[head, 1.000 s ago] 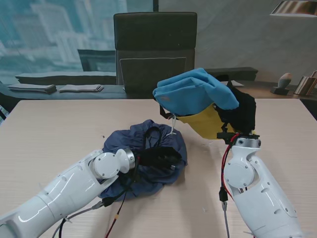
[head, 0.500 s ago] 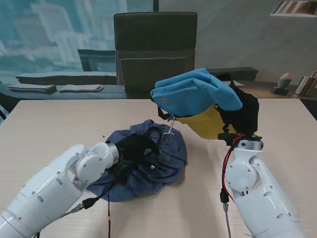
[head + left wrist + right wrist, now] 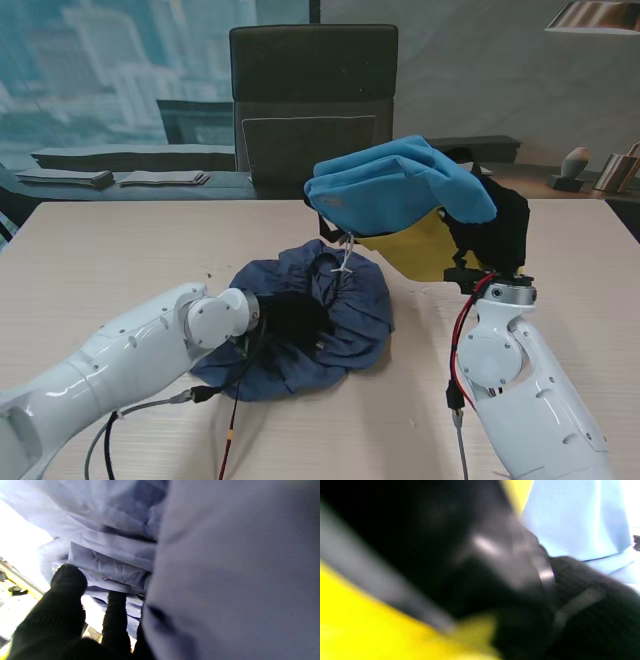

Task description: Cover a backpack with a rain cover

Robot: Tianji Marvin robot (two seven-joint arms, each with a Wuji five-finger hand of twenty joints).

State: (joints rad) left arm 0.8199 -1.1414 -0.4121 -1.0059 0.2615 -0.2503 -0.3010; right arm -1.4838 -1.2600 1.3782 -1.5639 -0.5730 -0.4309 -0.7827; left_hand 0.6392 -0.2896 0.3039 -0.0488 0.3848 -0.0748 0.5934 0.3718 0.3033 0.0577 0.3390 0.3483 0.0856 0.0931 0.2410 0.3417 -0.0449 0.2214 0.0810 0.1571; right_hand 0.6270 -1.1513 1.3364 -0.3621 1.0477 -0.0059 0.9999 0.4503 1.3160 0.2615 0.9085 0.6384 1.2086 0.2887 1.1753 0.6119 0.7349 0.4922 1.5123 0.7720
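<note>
On the pale wooden tabletop [image 3: 120, 250], the left robot hand [image 3: 295, 318] is buried in one crumpled navy rain cover [image 3: 355, 305], black fingers [image 3: 67, 580] open among its folds. The right robot hand [image 3: 490, 235] grips one blue-and-yellow backpack [image 3: 395, 190], held aloft beyond the cover.

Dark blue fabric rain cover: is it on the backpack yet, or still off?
Off. The dark blue fabric rain cover lies bunched on the table, left robot hand inside its folds; the blue-and-yellow backpack sits uncovered, held up beside it.
</note>
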